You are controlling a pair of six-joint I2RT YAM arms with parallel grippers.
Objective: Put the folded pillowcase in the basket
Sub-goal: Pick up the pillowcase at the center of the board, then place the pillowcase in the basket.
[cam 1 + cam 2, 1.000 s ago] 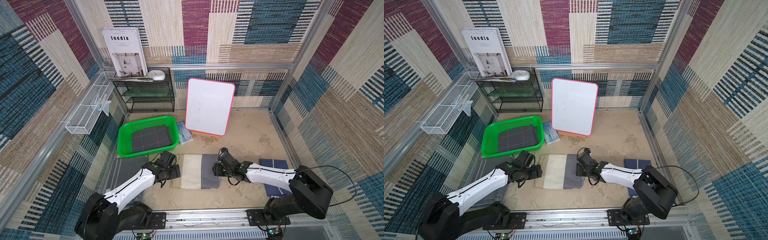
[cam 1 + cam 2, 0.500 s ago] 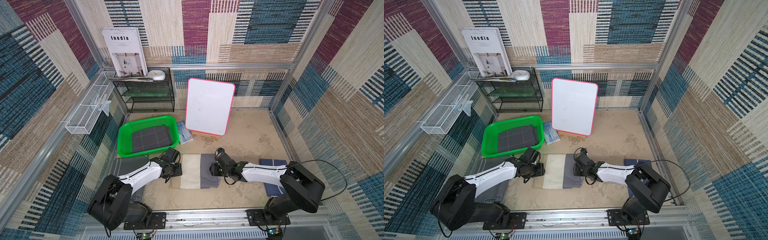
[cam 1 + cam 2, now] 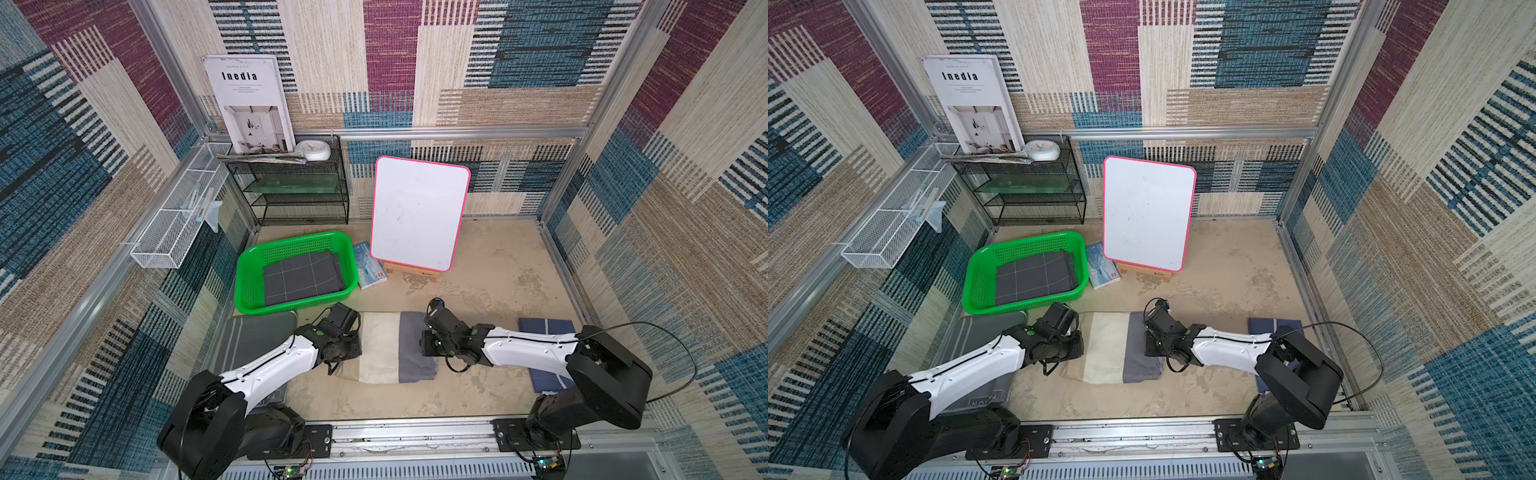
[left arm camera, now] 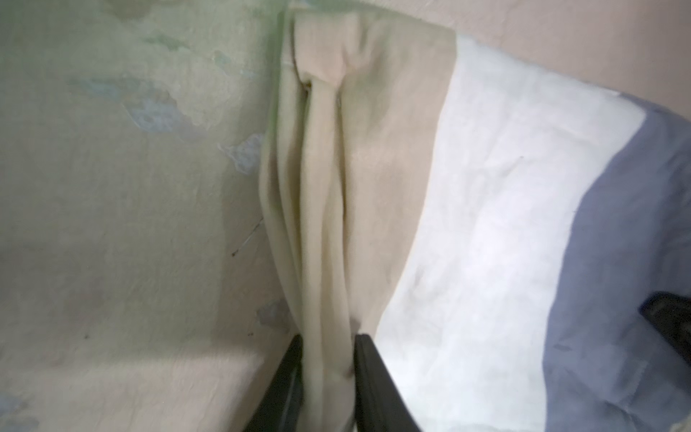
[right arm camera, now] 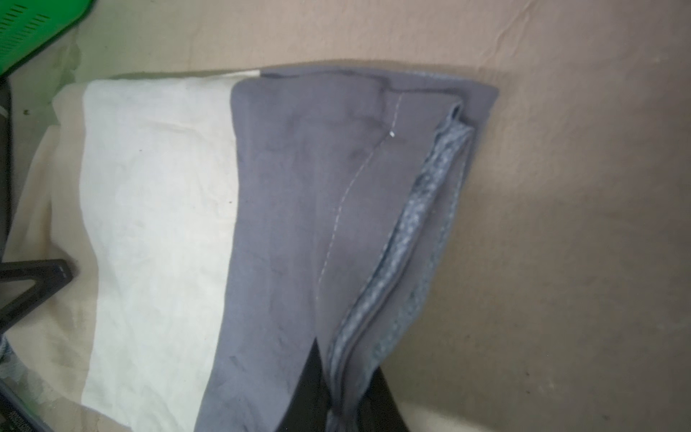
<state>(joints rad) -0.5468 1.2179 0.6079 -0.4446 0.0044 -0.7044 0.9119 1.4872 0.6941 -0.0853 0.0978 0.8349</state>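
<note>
The folded pillowcase, banded beige, white and grey, lies flat on the sandy table between my two arms. My left gripper is shut on its bunched beige edge. My right gripper is shut on the layered grey edge at the opposite side. The green basket stands just behind the left gripper and holds a dark grey checked cloth. A corner of the basket shows in the right wrist view.
A pink-framed whiteboard leans on a stand behind the pillowcase, with a booklet beside the basket. A black wire shelf and a white wire rack sit at the back left. A grey cloth lies under the left arm and a dark blue cloth under the right arm.
Both grippers have gone from open to shut, each pinching one side edge of the pillowcase. The arms have edged inward; the pillowcase still lies on the table.
</note>
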